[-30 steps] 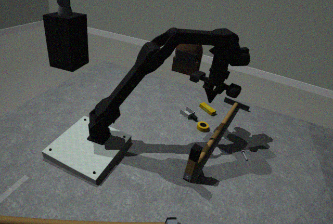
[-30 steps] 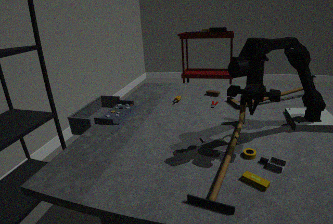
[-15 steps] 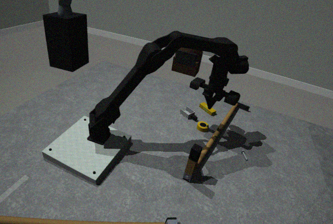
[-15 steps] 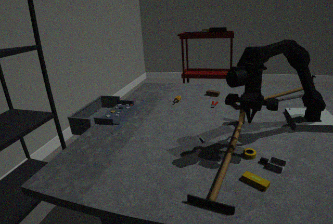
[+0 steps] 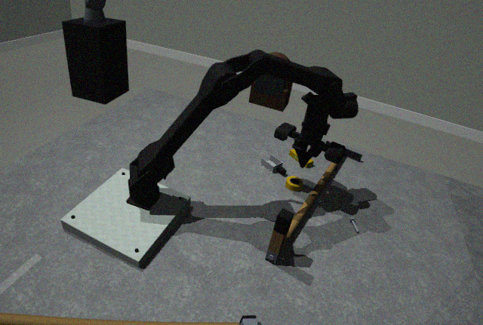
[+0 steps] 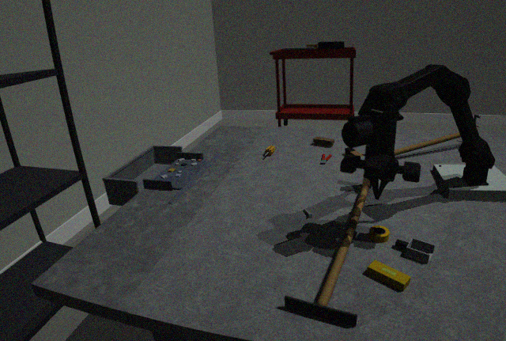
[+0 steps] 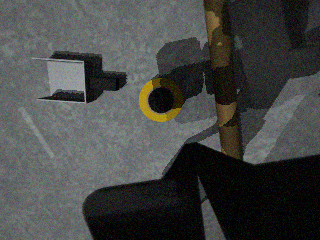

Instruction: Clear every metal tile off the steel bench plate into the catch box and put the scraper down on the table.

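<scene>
Before you, the mottled grey tabletop (image 5: 218, 290) (image 6: 171, 271) carries a long wooden-handled scraper with a dark flat blade (image 5: 308, 206) (image 6: 338, 256) (image 7: 226, 100), a yellow ring-shaped roll (image 5: 287, 184) (image 6: 379, 239) (image 7: 145, 100) and a yellow rectangular block (image 5: 308, 164) (image 6: 387, 275).

From my remote seat I count two long wooden-handled tools (image 5: 312, 200) (image 6: 335, 263) (image 7: 228, 112), one at lower centre of the exterior frame and one at its right. At lower right there I get one yellow ring (image 5: 288, 185) (image 6: 378, 240) (image 7: 145, 101), one yellow rectangular block (image 5: 308, 164) (image 6: 387, 275) and one grey U-shaped metal bracket (image 5: 272, 164) (image 6: 416, 254) (image 7: 67, 77); at left, one grey open-topped box (image 6: 121, 191) and several small tiles (image 6: 194, 164), too tiny for me to number.
</scene>
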`<state>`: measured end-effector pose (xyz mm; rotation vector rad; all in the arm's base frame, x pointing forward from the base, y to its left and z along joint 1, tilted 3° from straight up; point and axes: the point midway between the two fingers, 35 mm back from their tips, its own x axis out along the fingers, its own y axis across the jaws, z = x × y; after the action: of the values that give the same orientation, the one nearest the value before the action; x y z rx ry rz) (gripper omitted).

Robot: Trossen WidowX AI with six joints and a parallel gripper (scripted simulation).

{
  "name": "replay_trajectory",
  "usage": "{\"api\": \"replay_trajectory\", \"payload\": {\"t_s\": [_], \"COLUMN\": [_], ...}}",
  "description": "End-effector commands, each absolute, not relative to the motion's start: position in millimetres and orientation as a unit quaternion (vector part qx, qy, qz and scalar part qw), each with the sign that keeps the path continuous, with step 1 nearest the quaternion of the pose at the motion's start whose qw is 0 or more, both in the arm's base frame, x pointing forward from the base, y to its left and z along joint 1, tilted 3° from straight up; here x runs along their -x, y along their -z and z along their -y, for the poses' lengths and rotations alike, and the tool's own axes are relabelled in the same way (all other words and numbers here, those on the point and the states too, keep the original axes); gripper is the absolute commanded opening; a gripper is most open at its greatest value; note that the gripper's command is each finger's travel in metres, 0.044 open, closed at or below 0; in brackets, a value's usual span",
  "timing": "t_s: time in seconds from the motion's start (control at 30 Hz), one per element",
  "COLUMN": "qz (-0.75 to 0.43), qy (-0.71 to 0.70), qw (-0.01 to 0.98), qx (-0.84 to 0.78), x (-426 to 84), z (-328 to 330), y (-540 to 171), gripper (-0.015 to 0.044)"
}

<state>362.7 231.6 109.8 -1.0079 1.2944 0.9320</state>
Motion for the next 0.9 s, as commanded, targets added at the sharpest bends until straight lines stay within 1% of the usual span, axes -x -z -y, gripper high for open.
{"api": "replay_trajectory", "payload": {"t_s": [0.0, 0.87], "qz": [-0.559, -0.557], "qy": [-0.4, -0.404], "qw": [0.581, 0.578], "qx": [0.436, 0.439], "x": [-362, -361], "z": [-230, -226], "y": [-98, -43], "gripper": [0.0, 0.0]}}
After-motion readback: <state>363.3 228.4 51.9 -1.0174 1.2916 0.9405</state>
